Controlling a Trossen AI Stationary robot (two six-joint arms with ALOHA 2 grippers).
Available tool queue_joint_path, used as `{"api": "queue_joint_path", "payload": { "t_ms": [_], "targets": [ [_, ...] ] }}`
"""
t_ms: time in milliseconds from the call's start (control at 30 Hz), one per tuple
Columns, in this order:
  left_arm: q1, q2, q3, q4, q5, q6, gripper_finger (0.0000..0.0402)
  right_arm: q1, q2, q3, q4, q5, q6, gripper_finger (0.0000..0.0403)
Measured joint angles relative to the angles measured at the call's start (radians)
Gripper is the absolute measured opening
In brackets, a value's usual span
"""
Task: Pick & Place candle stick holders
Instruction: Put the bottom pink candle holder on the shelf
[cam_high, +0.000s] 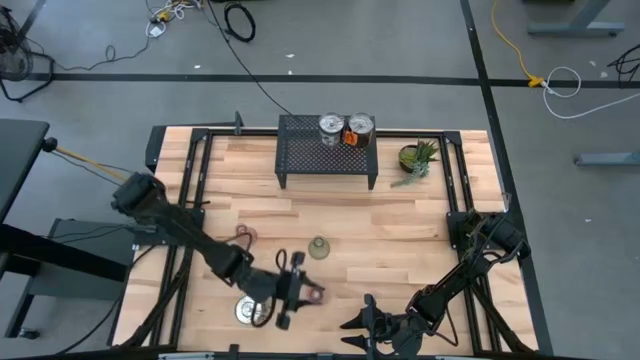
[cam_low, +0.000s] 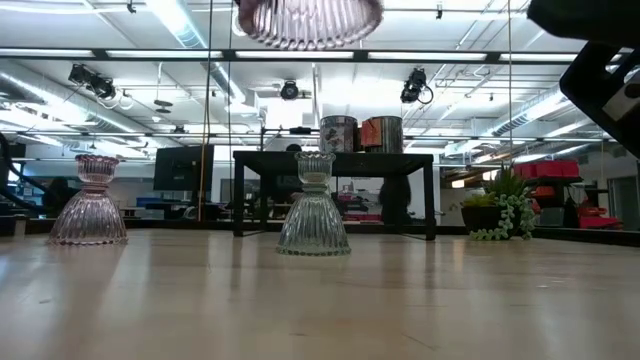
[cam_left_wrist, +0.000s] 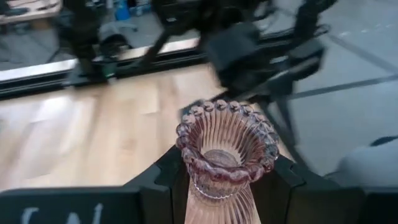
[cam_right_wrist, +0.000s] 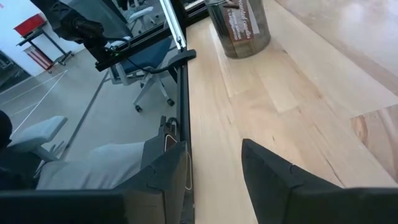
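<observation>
My left gripper (cam_high: 300, 291) is near the table's front, shut on a pinkish ribbed glass holder (cam_left_wrist: 227, 149), whose lower part shows at the top of the low view (cam_low: 310, 20). A second pinkish holder (cam_high: 243, 236) and an olive-green one (cam_high: 319, 247) stand on their flared bases on the table. One silver holder (cam_high: 248, 311) stands near the front edge. Two more (cam_high: 330, 127), one with an orange part (cam_high: 351, 137), stand on the black mesh rack (cam_high: 327, 155). My right gripper (cam_high: 358, 325) is open and empty at the front edge. My left gripper pinches the pinkish holder's ribbed stem (cam_left_wrist: 214, 199) between its two fingers (cam_left_wrist: 165, 177), below the beaded rim (cam_left_wrist: 227, 112). The rim end points toward the wrist camera. The holder is lifted clear of the table.
A spiky green potted plant (cam_high: 418, 158) stands to the right of the rack. The silver holder near the front edge also shows in the right wrist view (cam_right_wrist: 239, 28). Black frame rails (cam_high: 190, 200) run along the table's sides. Bare wood lies between the rack and the glass holders.
</observation>
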Motion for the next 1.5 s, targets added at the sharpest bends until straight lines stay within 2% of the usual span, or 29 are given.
{"api": "queue_joint_path", "payload": {
  "t_ms": [200,300,533,933,1133,1300,1500],
  "targets": [
    [0.100,-0.085,0.000,-0.085,-0.011,0.060,0.0134,0.000,0.000,0.000,0.000,0.000,0.002,0.0152],
    [0.161,-0.107,0.000,-0.103,0.017,0.093,0.0134,0.000,0.000,0.000,0.001,0.005,0.004,0.0152],
    [0.357,-0.136,0.000,-0.126,0.124,0.139,0.0134,0.000,0.000,0.000,0.049,0.007,-0.002,0.0152],
    [0.720,-0.139,0.000,-0.124,0.426,0.133,0.0134,-0.006,0.000,0.000,0.056,0.005,-0.116,0.0152],
    [0.867,-0.139,0.000,-0.094,0.527,0.138,0.0134,-0.046,0.000,0.000,0.056,0.014,-0.182,0.0152],
    [0.962,-0.138,0.000,-0.097,0.611,0.138,0.0134,-0.075,0.000,0.000,0.056,0.008,-0.188,0.0152],
    [1.016,-0.138,0.000,-0.096,0.667,0.133,0.0134,-0.084,0.000,0.000,0.044,-0.011,-0.188,0.0152]
  ]
}}
